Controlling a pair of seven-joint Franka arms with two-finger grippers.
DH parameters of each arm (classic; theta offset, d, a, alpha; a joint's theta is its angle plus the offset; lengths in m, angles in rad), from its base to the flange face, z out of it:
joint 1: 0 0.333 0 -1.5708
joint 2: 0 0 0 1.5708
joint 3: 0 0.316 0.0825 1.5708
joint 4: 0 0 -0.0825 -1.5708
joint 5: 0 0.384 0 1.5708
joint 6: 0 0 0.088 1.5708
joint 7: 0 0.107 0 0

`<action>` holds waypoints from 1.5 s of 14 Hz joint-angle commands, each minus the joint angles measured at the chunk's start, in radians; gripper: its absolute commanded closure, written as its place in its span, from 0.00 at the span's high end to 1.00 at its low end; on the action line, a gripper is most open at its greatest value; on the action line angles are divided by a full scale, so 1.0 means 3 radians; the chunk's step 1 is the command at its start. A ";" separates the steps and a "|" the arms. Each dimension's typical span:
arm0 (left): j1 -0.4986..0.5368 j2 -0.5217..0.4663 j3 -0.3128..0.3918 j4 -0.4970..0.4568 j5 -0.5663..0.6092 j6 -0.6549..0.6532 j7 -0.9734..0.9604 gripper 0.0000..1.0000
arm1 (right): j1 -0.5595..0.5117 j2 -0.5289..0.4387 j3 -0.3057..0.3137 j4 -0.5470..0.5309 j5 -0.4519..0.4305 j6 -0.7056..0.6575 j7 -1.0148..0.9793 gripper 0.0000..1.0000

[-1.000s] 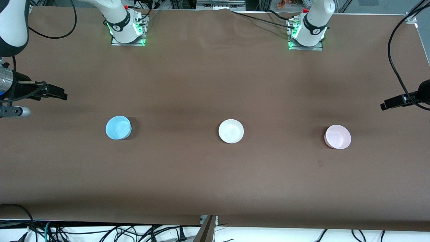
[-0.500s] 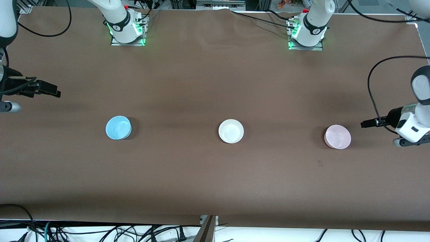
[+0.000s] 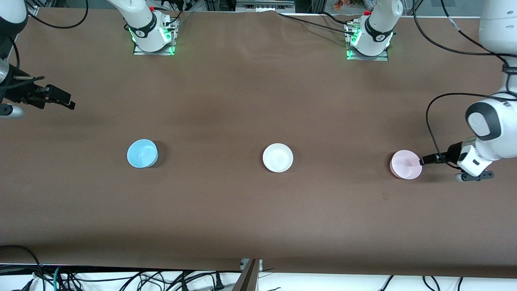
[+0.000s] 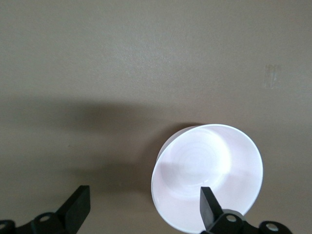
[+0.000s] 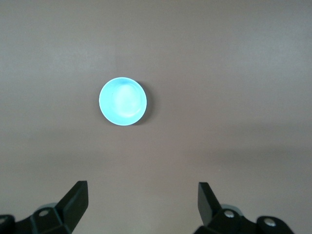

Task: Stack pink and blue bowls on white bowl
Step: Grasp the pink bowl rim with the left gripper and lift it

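Left tool (image 3: 424, 161), spread wide, hangs over the pink bowl (image 3: 405, 164), right tool (image 3: 66, 103) spread, waiting; blue bowl (image 3: 141, 153) and white bowl (image 3: 278, 157) unstacked.

We list two glossy white arms with black joint bands, black two-finger grippers, trailing black cables, and green-lit square metal bases.

**Smooth plastic on a matt brown worktop**

The pink bowl (image 3: 405, 165), white bowl (image 3: 278, 157) and blue bowl (image 3: 141, 153) all look like smooth plastic with a soft sheen; the pink one catches a bright glare inside. The worktop (image 3: 258, 210) is covered in a matt brown sheet, faintly rippled near the arm bases. The left tool (image 4: 141, 212) and right tool (image 5: 141, 202) have matt black fingers.
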 commanded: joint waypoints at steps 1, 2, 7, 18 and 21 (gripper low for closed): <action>-0.0012 -0.0012 -0.0009 -0.0114 -0.0162 0.0131 0.0137 0.95 | -0.0065 -0.0087 0.0115 -0.0175 -0.0055 0.0120 0.0043 0.99; -0.0012 -0.0002 -0.0009 -0.0119 -0.0162 0.0131 0.0142 0.91 | -0.0065 -0.0081 0.0115 -0.0155 -0.0055 0.0100 0.0043 0.99; -0.0027 0.0075 -0.0009 -0.0124 -0.0305 0.0203 0.0361 0.30 | -0.0065 -0.0081 0.0110 -0.0144 -0.0055 0.0079 0.0032 0.99; -0.0389 -0.0129 -0.0463 0.0376 -0.0331 -0.0365 -0.0822 0.00 | -0.0101 0.0144 -0.0238 0.0520 -0.0004 -0.0550 -0.0019 0.99; -0.0635 -0.0124 -0.0780 0.0438 -0.0326 -0.0350 -0.1384 0.00 | -0.0106 0.0144 -0.0263 0.0612 -0.0045 -0.0545 -0.0166 0.99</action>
